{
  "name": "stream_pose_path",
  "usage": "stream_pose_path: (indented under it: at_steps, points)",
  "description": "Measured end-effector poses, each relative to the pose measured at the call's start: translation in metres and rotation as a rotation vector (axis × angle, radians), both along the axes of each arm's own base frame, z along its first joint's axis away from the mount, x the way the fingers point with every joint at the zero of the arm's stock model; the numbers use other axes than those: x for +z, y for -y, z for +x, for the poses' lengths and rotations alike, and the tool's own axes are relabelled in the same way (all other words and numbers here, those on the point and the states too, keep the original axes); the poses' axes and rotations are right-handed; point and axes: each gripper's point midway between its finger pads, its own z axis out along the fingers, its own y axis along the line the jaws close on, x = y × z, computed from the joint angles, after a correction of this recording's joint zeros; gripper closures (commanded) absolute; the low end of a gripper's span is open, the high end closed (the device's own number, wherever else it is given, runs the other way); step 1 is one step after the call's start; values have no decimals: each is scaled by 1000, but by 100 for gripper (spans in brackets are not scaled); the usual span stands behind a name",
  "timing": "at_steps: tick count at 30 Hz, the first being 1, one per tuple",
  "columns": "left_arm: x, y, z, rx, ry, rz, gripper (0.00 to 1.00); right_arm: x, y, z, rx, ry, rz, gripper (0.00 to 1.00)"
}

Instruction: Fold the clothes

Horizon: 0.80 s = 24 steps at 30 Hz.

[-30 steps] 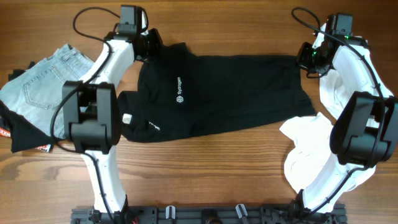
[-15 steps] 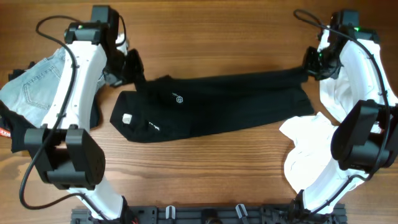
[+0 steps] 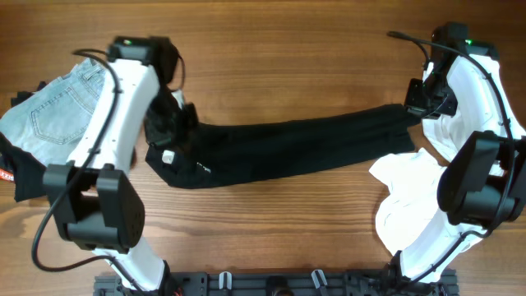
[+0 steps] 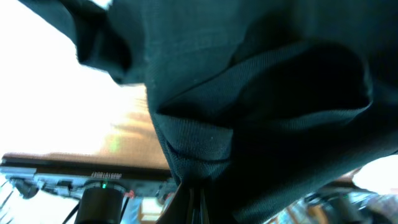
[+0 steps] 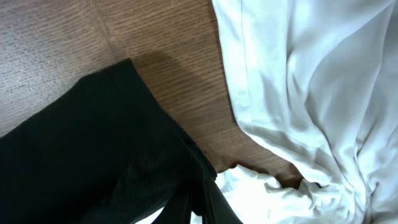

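Observation:
A black T-shirt (image 3: 288,148) lies across the middle of the wooden table, folded lengthwise into a long band. My left gripper (image 3: 168,122) is shut on its left end, and black cloth (image 4: 261,106) fills the left wrist view. My right gripper (image 3: 415,107) is shut on its right end, next to the white garment; the right wrist view shows the black cloth (image 5: 93,149) pinched in the fingers (image 5: 199,208).
Light blue jeans (image 3: 53,107) lie at the far left over another dark garment (image 3: 29,177) with a red tag. A crumpled white garment (image 3: 411,205) lies at the right, also in the right wrist view (image 5: 311,93). The arm bases stand along the front edge.
Both grippers have pulled the shirt's far edge toward the front, folding it over itself into a narrow band. The logo is now hidden. The left arm swung leftward and toward the front.

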Motion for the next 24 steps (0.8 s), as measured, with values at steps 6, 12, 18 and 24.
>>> stream_pose_path:
  at_steps: [6, 12, 18, 24]
  points:
    - [-29, -5, -35, -54, -121, 79, 46, 0, -1, -9, 18, -38, 2, 78]
    - [-41, -12, -30, -62, -94, 122, 38, 1, 1, -22, 32, -96, -9, 69]
    - [-53, -8, 5, -52, 59, 111, 35, 1, -1, -28, 72, -126, -1, 64]
    - [-57, -5, 20, -14, 120, 110, 36, 4, -3, -52, 62, -221, 19, 57]
